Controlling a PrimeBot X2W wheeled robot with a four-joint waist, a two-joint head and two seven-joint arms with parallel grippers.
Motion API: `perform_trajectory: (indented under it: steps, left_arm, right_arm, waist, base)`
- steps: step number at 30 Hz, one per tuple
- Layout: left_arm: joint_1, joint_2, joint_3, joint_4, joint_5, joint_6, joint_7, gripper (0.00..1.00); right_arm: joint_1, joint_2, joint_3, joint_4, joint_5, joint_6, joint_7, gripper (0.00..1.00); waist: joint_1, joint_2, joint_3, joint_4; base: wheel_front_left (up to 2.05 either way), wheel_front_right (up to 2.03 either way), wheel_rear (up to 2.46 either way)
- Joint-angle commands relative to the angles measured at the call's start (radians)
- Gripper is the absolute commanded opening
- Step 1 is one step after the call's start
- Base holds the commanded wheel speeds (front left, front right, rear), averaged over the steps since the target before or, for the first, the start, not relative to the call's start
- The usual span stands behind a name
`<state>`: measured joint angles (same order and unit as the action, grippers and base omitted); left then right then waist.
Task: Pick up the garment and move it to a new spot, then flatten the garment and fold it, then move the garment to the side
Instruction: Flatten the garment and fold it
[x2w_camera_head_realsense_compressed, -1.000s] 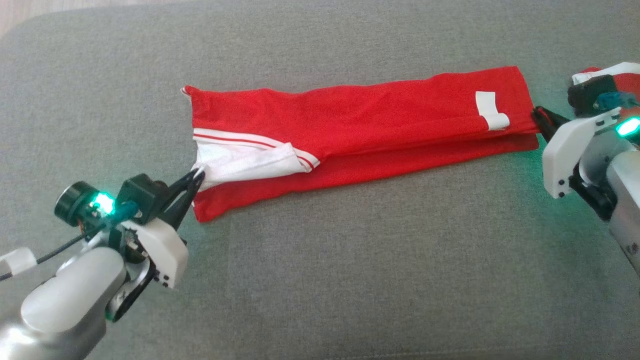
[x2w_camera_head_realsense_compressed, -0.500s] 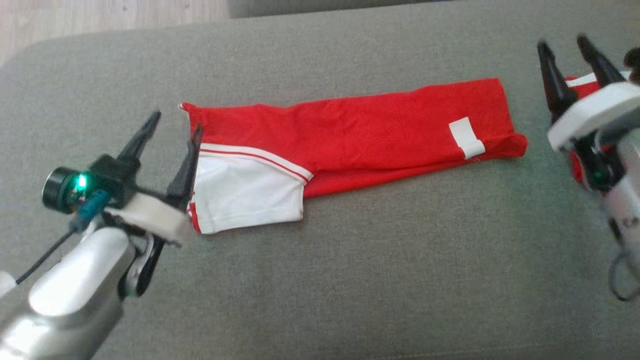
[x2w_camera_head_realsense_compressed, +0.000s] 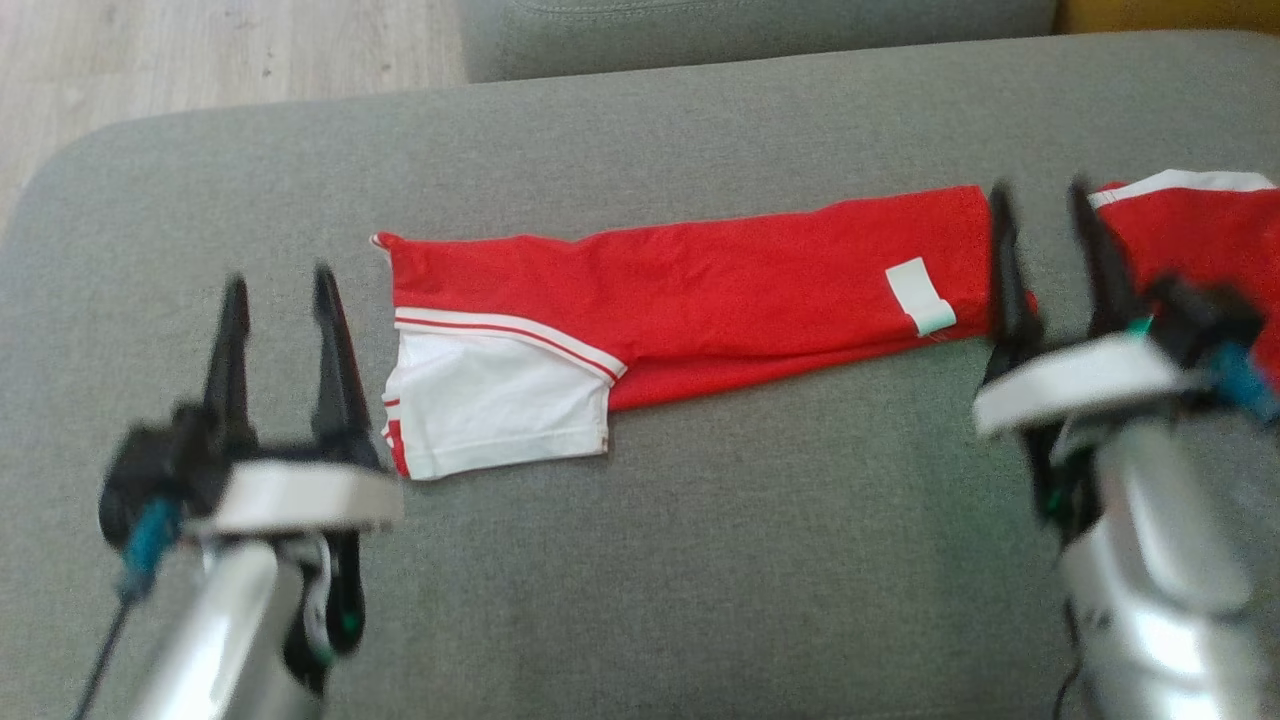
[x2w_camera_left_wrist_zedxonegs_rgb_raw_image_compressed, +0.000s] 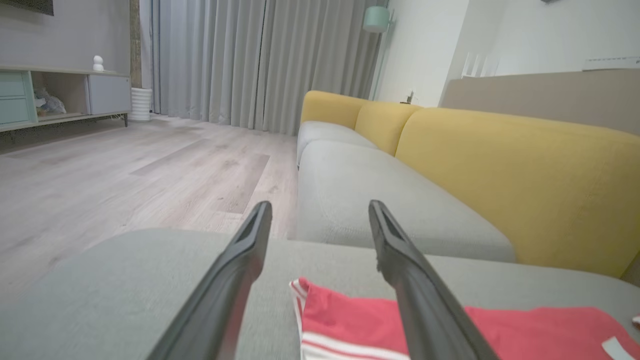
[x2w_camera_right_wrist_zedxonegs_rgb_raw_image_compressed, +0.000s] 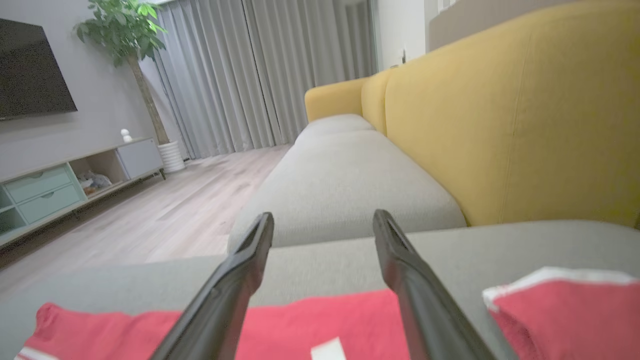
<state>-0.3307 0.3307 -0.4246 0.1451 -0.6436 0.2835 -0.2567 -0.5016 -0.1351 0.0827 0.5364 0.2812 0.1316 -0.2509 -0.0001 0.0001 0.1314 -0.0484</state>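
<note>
Beside the garment, left pincer and right pincer gape; red cloth lies rightward

A grey seat cushion carries a red garment, folded into a long strip and lying flat across its middle. The strip's white panel sits at the left end, with a white tag near the right. A second red piece, white-edged, lies at the far right, just apart.
</note>
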Motion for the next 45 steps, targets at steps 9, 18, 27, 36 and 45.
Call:
perform_trajectory:
  steps: [9,18,27,36,45]
  left_arm:
    - [0.159,-0.136,0.201,-0.015,0.191,-0.141,-0.005,1.00]
    - [0.108,-0.188,0.239,0.045,0.294,-0.220,-0.005,1.00]
    - [0.053,-0.237,0.269,0.087,0.353,-0.286,-0.005,1.00]
    - [0.024,-0.260,0.313,0.101,0.387,-0.320,-0.005,1.00]
    - [0.020,-0.269,0.355,0.110,0.415,-0.335,-0.005,1.00]
  right_arm:
    - [0.227,0.084,-0.025,-0.190,-0.112,-0.001,-0.011,1.00]
    - [0.128,0.085,-0.129,-0.105,-0.183,-0.001,0.026,1.00]
    - [-0.042,0.085,-0.369,0.126,-0.297,-0.001,0.135,1.00]
    - [-0.126,0.085,-0.442,0.334,-0.385,-0.001,0.147,0.89]
    - [-0.175,0.085,-0.505,0.383,-0.452,-0.001,0.076,0.00]
  waist:
    - [0.0001,-0.0001,0.001,0.017]
    - [0.0001,-0.0001,0.075,0.037]
    - [0.0001,-0.0001,0.151,0.087]
    - [0.0001,-0.0001,0.184,0.110]
    - [0.0001,-0.0001,0.161,0.071]
  base:
    - [0.00,0.00,0.00]
    - [0.00,0.00,0.00]
    - [0.00,0.00,0.00]
    - [0.00,0.00,0.00]
    - [0.00,0.00,0.00]
